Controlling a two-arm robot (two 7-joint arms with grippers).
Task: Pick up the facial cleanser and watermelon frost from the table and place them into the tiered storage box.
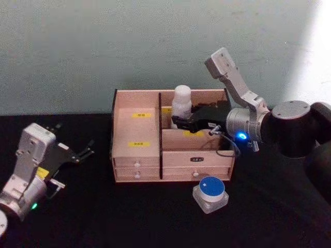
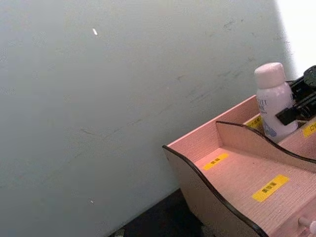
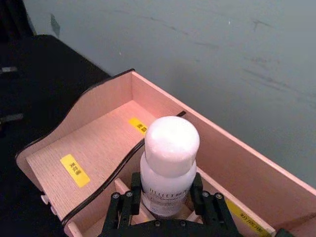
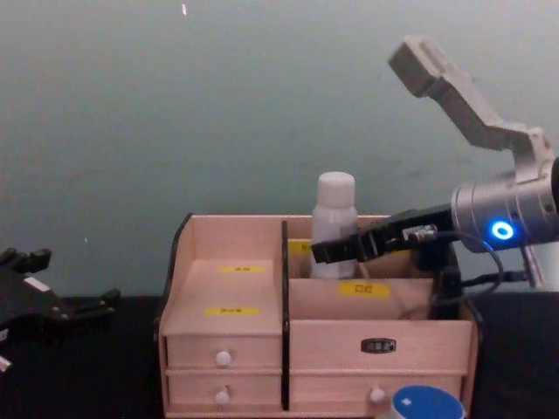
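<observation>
The facial cleanser [image 1: 182, 101] is a white bottle with a rounded cap. It stands upright in a rear compartment of the tiered storage box [image 1: 137, 155], right of the centre divider. My right gripper [image 1: 181, 122] reaches in from the right and is shut on the bottle's lower body [image 3: 169, 163], one black finger on each side. From the chest the bottle [image 4: 335, 218] rises above the box's back wall [image 4: 236, 225]. The watermelon frost [image 1: 210, 192], a small clear jar with a blue lid, sits on the table in front of the box's drawers. My left gripper [image 1: 87, 148] rests open at the far left.
The box's left stepped compartments [image 2: 237, 173] hold nothing and carry yellow labels. White-knobbed drawers [image 4: 224, 358] face me. A pale green wall stands close behind the box. The black table [image 1: 103, 212] stretches around it.
</observation>
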